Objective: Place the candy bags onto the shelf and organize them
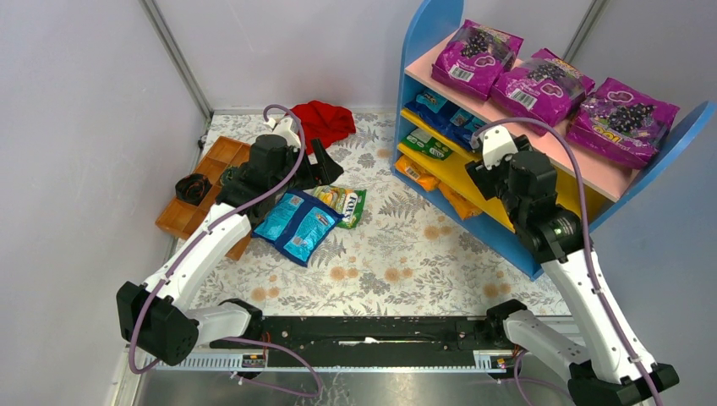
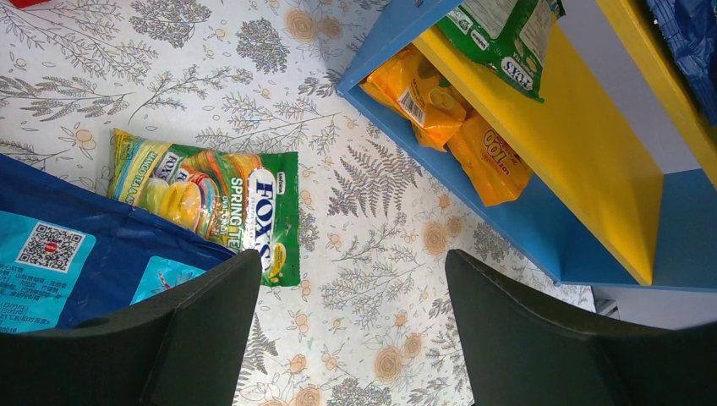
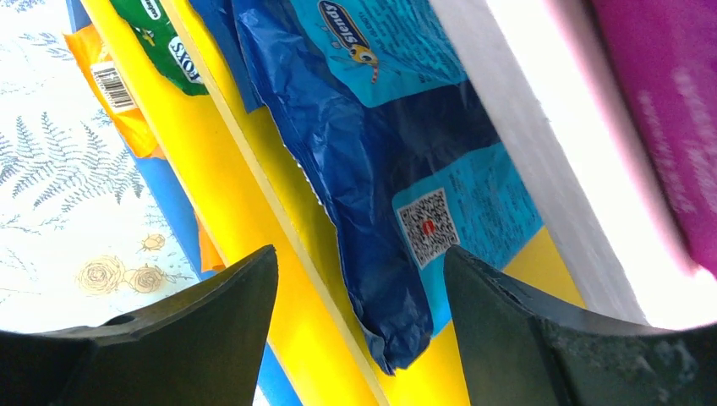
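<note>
Two loose candy bags lay on the table under your left gripper (image 2: pixel 353 266), apart from the shelf (image 1: pixel 427 51).
Your left gripper hung empty, fingers spread, above the blue bag (image 1: pixel 298 224). The green bag (image 2: pixel 211 199) touched that bag on its shelf side, long axis pointing roughly toward the shelf. Your right gripper (image 3: pixel 359 254), also spread and empty, faced the stocked boards, so the left arm was nearer.

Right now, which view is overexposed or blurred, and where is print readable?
Right wrist view: the edge of the shelf is washed out white, and the magenta bag beside it is blurred. Left wrist view: even light, print on the green bag reads sharply. Top view: even light, no strong glare.
</note>
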### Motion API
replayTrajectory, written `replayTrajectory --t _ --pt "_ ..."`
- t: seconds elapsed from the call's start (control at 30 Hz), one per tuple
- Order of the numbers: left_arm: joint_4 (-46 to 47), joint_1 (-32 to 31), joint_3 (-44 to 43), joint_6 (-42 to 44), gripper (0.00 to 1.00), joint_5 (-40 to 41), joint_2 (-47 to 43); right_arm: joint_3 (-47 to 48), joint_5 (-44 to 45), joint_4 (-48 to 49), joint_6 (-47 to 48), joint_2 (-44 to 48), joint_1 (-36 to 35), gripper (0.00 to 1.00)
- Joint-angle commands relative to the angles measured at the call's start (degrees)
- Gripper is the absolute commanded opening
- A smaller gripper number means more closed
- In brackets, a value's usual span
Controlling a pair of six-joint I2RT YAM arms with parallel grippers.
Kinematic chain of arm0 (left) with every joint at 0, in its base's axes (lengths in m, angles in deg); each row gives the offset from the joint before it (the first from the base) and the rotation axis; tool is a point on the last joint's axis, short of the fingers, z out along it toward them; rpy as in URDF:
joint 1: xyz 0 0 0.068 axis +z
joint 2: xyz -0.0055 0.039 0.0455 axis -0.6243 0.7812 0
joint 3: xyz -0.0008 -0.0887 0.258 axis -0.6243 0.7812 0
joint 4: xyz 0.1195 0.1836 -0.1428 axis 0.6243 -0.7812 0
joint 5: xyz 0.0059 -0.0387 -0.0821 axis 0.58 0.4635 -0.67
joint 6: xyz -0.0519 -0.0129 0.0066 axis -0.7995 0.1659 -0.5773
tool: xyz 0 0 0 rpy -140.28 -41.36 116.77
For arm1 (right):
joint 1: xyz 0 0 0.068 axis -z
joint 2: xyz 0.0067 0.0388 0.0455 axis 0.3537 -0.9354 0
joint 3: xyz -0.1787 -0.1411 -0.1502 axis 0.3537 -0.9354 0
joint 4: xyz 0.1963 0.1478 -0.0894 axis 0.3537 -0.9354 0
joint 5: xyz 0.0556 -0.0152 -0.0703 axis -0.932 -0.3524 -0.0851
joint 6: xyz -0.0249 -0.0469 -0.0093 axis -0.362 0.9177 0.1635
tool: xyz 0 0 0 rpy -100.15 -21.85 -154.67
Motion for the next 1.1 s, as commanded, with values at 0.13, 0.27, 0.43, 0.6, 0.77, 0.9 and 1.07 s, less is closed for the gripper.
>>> replayTrajectory --t 0.13,0.27,0.43,0.6,0.77,0.9,1.07 --pt "2.98 0.21 0.02 0.28 0.85 -0.19 -0.92 1.63 2.89 -2.36 -3.93 3.45 0.46 0.73" --pt "2.91 0.36 -0.08 0.69 0.88 0.26 -1.05 3.57 -13.02 -2.97 -9.99 5.64 0.44 0.98" --pt "3.02 0.73 0.05 0.73 0.90 0.33 -1.05 0.74 -29.55 2.98 -19.15 7.66 0.46 1.00" --pt "3.25 0.33 1.34 0.78 0.92 1.49 -0.24 -6.89 -44.38 18.16 -37.13 6.28 -0.21 1.00" --pt "1.70 0.30 8.05 -1.76 0.91 3.03 -2.92 -16.37 -38.06 31.10 -44.41 3.57 -14.10 1.00" --pt "-3.32 0.38 15.67 -6.57 0.90 13.63 -9.49 -14.91 -25.75 26.32 -40.00 -4.43 -27.16 1.00" --pt "-7.08 2.74 26.67 -17.05 0.96 22.78 -16.19 -12.24 -23.14 21.41 -44.19 -15.05 -29.52 1.00"
